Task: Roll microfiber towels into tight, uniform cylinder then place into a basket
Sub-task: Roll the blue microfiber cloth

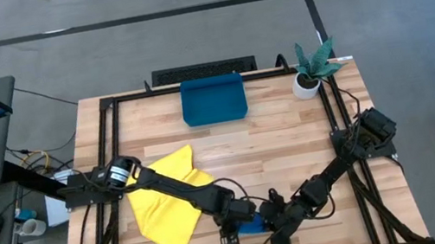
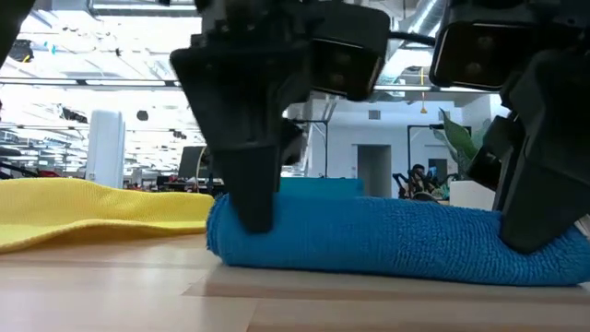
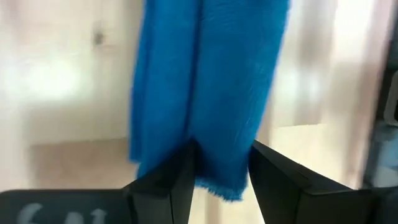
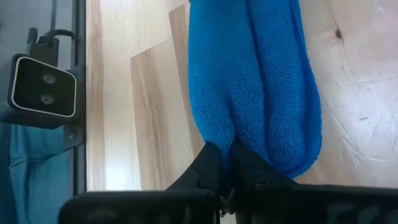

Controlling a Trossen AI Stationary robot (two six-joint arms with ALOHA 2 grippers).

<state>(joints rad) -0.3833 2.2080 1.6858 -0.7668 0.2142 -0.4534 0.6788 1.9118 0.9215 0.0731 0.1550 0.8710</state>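
Left tool [image 3: 219, 171] spread astride one end of the rolled blue towel [image 2: 396, 235] on the desk [image 1: 282, 142], right tool [image 4: 225, 163] pinching the other end

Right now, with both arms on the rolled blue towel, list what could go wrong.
1. The left fingers stand apart around the rolled blue microfiber towel, so that end may unroll.
2. The right fingers pinch only the other end; lifting could make it sag.
3. The dark teal plastic tray sits across the table, and the flat yellow cloth is unrolled.
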